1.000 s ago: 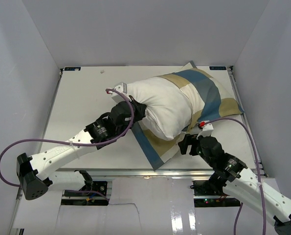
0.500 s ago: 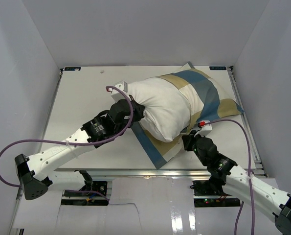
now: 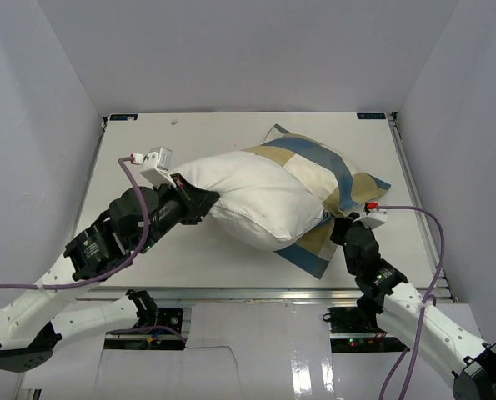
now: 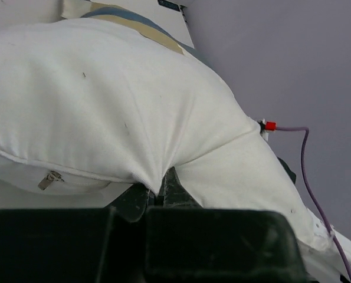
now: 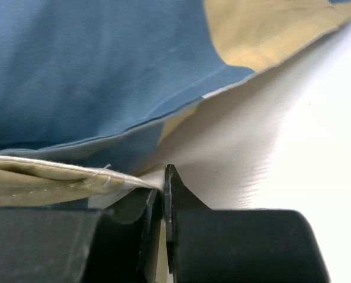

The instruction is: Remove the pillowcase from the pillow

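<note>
On white tabletop [image 3: 139,150], centre to right: plump white pillow [image 3: 248,196], mostly bare, right end tucked inside pillowcase [image 3: 314,158]. Pillowcase, blue-tan-cream blocks, bunched over pillow's right end, one blue corner flat on tabletop at near side. Left pincer [image 3: 201,200] at pillow's left tip, jaws together, clamped on pinch of white pillow fabric. Right pincer [image 3: 340,220] at near-right side, jaws together, nipping pillowcase hem. Small zip pull [image 4: 50,180] on pillow's lower seam, seen from left wrist.
</note>
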Motion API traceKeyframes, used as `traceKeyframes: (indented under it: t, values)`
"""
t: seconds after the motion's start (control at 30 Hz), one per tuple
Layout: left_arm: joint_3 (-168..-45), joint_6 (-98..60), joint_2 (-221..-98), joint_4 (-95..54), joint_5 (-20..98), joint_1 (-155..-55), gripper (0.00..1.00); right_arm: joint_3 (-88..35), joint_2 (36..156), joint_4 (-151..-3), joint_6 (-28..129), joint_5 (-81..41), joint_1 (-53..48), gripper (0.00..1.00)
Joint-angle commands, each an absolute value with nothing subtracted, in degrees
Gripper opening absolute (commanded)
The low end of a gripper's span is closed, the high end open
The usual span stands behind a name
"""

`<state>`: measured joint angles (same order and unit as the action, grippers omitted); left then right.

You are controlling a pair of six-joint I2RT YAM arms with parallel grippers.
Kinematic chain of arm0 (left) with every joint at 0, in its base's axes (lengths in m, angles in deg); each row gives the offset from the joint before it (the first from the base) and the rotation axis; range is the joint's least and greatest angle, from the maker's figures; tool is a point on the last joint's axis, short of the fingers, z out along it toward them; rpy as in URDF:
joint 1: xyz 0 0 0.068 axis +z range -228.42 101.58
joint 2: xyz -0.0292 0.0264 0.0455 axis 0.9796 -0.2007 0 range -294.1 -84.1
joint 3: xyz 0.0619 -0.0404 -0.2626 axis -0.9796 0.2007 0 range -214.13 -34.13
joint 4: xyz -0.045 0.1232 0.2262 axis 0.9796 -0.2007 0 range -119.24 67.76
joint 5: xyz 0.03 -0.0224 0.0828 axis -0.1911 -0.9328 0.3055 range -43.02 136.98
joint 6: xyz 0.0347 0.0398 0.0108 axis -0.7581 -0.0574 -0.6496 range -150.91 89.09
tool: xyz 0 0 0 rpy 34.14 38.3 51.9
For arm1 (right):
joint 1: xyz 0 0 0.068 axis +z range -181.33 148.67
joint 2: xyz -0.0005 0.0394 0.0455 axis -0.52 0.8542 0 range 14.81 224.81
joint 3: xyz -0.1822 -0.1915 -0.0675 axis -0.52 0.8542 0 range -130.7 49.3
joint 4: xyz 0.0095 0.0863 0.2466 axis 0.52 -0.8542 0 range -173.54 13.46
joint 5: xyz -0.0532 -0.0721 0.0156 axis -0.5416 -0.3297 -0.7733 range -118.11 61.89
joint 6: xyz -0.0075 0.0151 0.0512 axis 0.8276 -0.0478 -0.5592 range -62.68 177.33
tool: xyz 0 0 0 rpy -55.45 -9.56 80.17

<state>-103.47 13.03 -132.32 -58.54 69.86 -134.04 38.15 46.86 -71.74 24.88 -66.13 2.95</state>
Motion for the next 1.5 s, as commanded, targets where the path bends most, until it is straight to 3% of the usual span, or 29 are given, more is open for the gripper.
traceKeyframes:
  t: [0.0,0.1,0.13,0.3,0.43,0.53,0.8,1.13,1.27,1.4,1.47]
  values:
    - [-103.5,10.9,-130.0,-56.8,66.1,-133.7,0.0,36.4,50.0,-73.3,25.3,-70.0,-0.3,0.08]
    - [-97.9,11.3,-128.7,-55.6,60.2,-133.7,0.0,31.0,52.4,-76.5,28.7,-62.8,-0.8,0.12]
    - [-95.9,11.3,-128.2,-54.3,58.5,-133.6,0.0,29.1,52.3,-80.0,29.9,-61.0,-0.8,0.24]
    - [-81.3,13.5,-126.2,-49.1,58.9,-133.6,0.0,20.8,44.3,-93.0,35.2,-44.8,-0.8,0.65]
    - [-71.0,14.1,-125.7,-38.5,54.6,-133.7,0.0,15.7,40.4,-94.6,39.0,-34.9,-0.7,0.8]
    - [-65.9,15.8,-126.1,-34.5,53.6,-133.8,0.0,12.5,46.7,-90.4,45.3,-28.7,-0.7,0.81]
    - [-61.1,16.8,-128.3,-28.0,51.3,-134.1,0.0,-3.1,70.7,-85.1,56.2,-21.4,-0.7,0.78]
    - [-63.1,14.9,-129.0,-28.2,52.0,-134.3,0.0,-10.9,93.3,-77.2,61.5,-15.7,-0.5,0.74]
    - [-66.6,13.8,-128.7,-30.7,52.1,-134.2,0.0,-16.2,100.1,-77.2,59.9,-27.4,-0.5,0.49]
    - [-69.6,14.6,-125.6,-33.9,52.2,-134.4,0.0,-24.4,107.6,-77.9,57.8,-42.3,-3.5,0.08]
    - [-71.3,15.4,-123.3,-35.2,52.4,-134.4,0.0,-27.8,111.0,-78.7,55.6,-44.1,-7.1,0.08]
